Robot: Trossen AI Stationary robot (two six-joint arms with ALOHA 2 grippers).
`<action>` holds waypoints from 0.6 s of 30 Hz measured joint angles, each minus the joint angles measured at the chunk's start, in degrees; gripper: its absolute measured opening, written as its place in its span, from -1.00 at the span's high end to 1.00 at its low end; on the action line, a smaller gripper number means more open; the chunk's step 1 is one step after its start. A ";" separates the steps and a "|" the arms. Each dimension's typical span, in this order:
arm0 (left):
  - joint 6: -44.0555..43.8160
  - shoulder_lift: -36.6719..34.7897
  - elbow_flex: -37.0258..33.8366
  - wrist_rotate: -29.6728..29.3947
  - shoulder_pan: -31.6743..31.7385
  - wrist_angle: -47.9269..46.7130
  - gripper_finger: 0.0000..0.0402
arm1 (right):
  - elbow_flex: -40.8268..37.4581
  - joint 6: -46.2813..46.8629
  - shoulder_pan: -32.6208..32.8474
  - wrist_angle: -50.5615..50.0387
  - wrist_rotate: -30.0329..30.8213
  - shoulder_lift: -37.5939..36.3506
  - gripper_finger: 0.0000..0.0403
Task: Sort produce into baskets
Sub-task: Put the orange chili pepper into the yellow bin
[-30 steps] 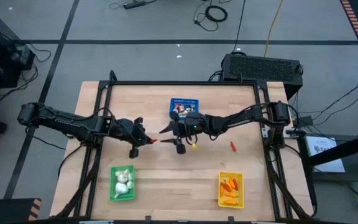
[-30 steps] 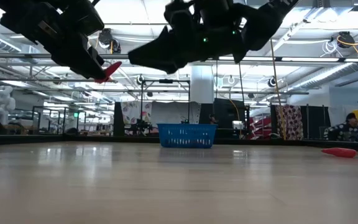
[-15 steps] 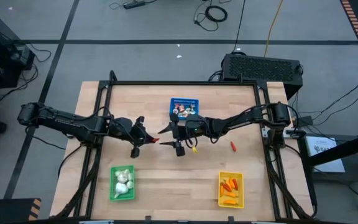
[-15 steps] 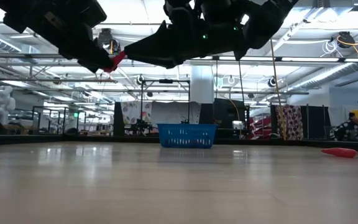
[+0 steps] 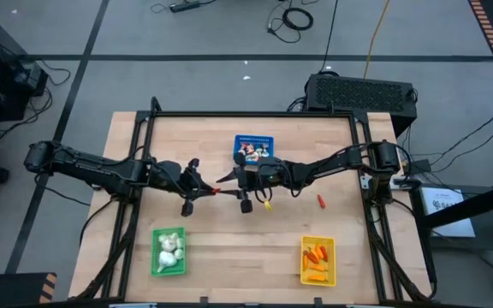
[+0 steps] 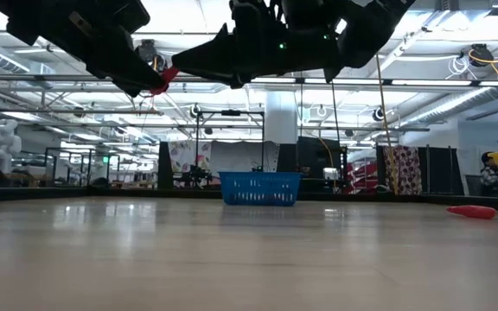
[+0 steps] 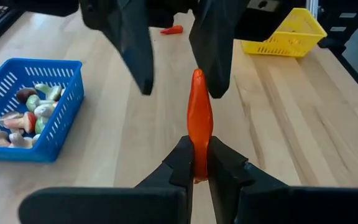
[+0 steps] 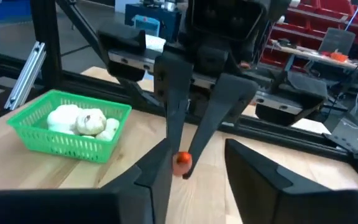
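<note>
A red-orange pepper-like stick hangs above the table's middle, with my left gripper shut on it. It also shows in the high view, stick and left gripper. My right gripper faces it from the right, open. Its fingers stand on either side of the stick's free tip. One finger is very near the tip, and I cannot tell whether it touches. The blue basket holds mixed pieces, the green basket white bulbs, the yellow basket orange sticks. My left gripper pinches the stick's near end between its two fingers. The fingers come from the table's left, slanting slightly down, and cross the stick at an angle. The stick angles upward from the fingertips toward the right gripper, lifted clear of the table.
One red stick lies on the bare wood right of the arms, between the blue and yellow baskets. A black frame runs round the tabletop. Open wood lies between the green and yellow baskets at the near side.
My left gripper has tipped upward and moved up a little, and the stick's free end has risen toward the right gripper's fingers. My right gripper has risen a little, and its fingers now stand around the stick's tip.
</note>
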 joint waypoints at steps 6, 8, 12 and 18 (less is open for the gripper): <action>-0.04 0.00 0.00 -1.75 0.00 -0.02 0.82 | 0.02 0.00 0.07 0.38 -0.07 0.00 0.49; -0.06 0.00 0.00 -3.01 0.00 -0.02 0.82 | 0.02 0.13 0.15 0.36 -0.07 0.00 0.59; -0.06 0.00 0.00 -5.08 -0.06 -0.09 0.82 | 0.04 0.22 0.09 0.16 0.22 0.00 0.84; -0.10 0.00 0.00 -5.23 -0.04 -0.20 0.80 | 0.04 0.17 0.11 0.01 0.26 0.00 0.96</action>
